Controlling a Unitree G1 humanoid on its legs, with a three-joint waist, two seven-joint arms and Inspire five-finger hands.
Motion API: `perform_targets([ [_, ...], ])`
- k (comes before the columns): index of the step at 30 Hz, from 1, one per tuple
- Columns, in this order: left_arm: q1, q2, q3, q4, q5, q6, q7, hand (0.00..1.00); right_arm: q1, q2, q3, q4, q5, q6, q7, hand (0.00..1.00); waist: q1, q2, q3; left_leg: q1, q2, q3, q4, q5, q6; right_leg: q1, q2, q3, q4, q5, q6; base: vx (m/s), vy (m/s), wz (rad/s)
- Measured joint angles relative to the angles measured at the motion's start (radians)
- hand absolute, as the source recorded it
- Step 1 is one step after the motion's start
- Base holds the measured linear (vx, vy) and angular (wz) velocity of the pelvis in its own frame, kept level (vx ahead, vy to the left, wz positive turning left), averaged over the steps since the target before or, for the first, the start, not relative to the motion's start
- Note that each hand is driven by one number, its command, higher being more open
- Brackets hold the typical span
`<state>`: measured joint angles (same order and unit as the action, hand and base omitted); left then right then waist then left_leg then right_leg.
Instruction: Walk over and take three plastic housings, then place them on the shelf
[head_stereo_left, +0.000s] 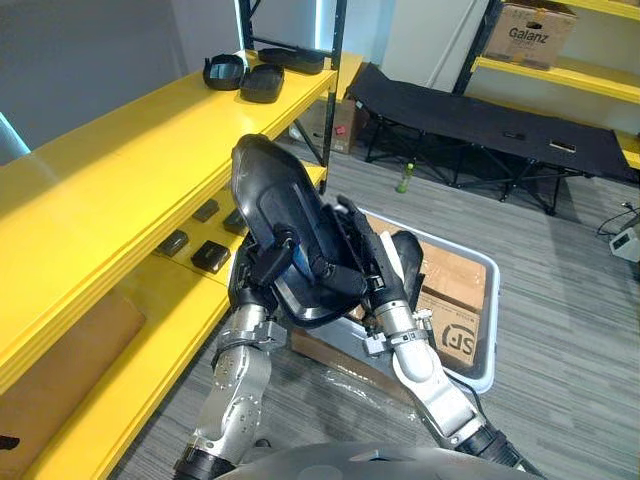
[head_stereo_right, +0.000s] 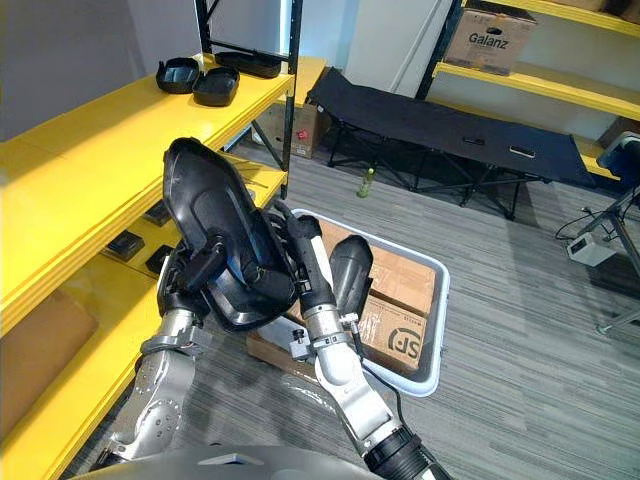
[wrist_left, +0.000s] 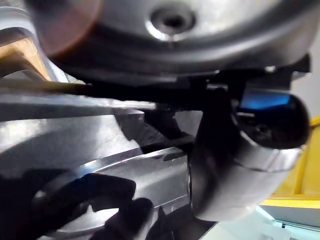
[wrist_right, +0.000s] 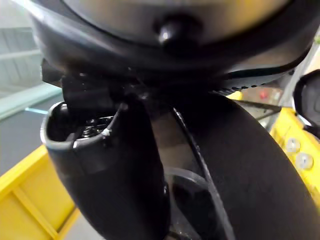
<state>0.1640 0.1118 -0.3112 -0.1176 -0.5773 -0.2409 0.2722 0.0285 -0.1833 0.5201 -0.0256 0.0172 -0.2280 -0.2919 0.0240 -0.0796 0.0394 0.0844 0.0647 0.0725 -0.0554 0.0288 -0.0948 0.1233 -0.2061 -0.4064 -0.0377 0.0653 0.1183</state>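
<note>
1. The housing (head_stereo_left: 272, 190) is off the floor, clamped between both hands in front of the robot. It may be a nested stack rather than one shell; I cannot tell.
2. The left hand (head_stereo_left: 268, 262) grips it from the shelf side, thumb hooked over the rim and fingers curled behind.
3. The right hand (head_stereo_left: 368, 258) presses on the opposite side, its fingers lying fairly straight along the wall, so it braces rather than clasps.
4. The housing's long axis stands nearly upright, its top leaning toward the shelf (head_stereo_left: 110, 175).
5. The shelf lies to the robot's left, just beside the load, and the left hand is nearer to it. The coming move probably calls for swinging the load left and laying it flat on the top board.
6. The placed housings (head_stereo_left: 262, 82) sit at the board's far end, well apart from the hands.
7. A spare housing (head_stereo_left: 408, 252) stands in the grey bin (head_stereo_left: 488, 300) on the floor, behind the right hand.
</note>
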Motion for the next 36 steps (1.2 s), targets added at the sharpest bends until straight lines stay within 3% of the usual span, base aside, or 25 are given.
perform_targets([
  [10, 0.0, -0.048, 0.015, -0.048, 0.356, -0.003, 0.195, 0.0, 0.01, 0.056, -0.077, 0.0, 0.079, 0.0, 0.019, 1.0, -0.004, 0.001, 0.0, 0.004, 0.001, 0.004, 0.0, 0.0, 0.0, 0.001, 0.001, 0.003, 0.002, -0.001, -0.001, 0.0, 0.0, 0.0],
  [18, 0.0, -0.067, 0.123, -0.047, 0.671, 0.003, 0.378, 0.0, 0.035, 0.064, -0.125, 0.002, 0.163, 0.0, 0.038, 1.0, -0.004, 0.003, 0.001, 0.009, 0.001, 0.01, -0.002, 0.0, 0.0, 0.001, 0.001, 0.01, 0.002, -0.001, -0.001, 0.0, 0.0, 0.0],
  [20, 0.0, -0.066, 0.14, -0.047, 0.716, 0.007, 0.4, 0.0, 0.035, 0.064, -0.138, 0.002, 0.233, -0.012, 0.102, 1.0, -0.004, 0.003, 0.001, 0.01, 0.001, 0.011, -0.002, 0.0, 0.0, 0.001, 0.001, 0.011, 0.002, -0.001, -0.001, 0.0, 0.0, 0.0],
  [25, 0.001, -0.063, 0.17, -0.045, 0.777, 0.01, 0.397, 0.0, 0.034, 0.061, -0.134, -0.009, 0.554, -0.109, 0.447, 1.0, -0.003, 0.005, 0.003, 0.01, 0.001, 0.011, -0.002, 0.0, 0.0, 0.001, 0.001, 0.012, 0.002, -0.001, 0.0, 0.0, 0.0, 0.0],
  [27, 0.005, -0.063, 0.181, -0.043, 0.783, 0.007, 0.392, 0.0, 0.034, 0.063, -0.139, -0.009, 0.584, -0.121, 0.489, 1.0, -0.002, 0.005, 0.003, 0.01, 0.001, 0.011, -0.002, -0.001, 0.0, 0.001, 0.001, 0.013, 0.002, 0.0, 0.0, 0.0, 0.0, 0.0],
  [33, 0.053, -0.069, 0.263, -0.041, 0.775, -0.028, 0.382, 0.0, 0.117, 0.067, -0.282, -0.006, 0.426, -0.122, 0.418, 1.0, -0.004, 0.014, 0.009, 0.011, 0.001, 0.029, -0.017, -0.002, 0.002, -0.017, 0.001, 0.03, 0.002, 0.0, 0.001, 0.0, 0.004, -0.07],
  [36, 0.087, -0.076, 0.32, -0.05, 0.744, -0.031, 0.392, 0.0, 0.159, 0.071, -0.359, 0.015, 0.445, -0.122, 0.41, 1.0, -0.017, 0.017, 0.01, 0.012, 0.001, 0.033, -0.02, -0.002, 0.001, -0.019, 0.002, 0.033, -0.001, 0.0, 0.002, 0.01, 0.002, -0.06],
])
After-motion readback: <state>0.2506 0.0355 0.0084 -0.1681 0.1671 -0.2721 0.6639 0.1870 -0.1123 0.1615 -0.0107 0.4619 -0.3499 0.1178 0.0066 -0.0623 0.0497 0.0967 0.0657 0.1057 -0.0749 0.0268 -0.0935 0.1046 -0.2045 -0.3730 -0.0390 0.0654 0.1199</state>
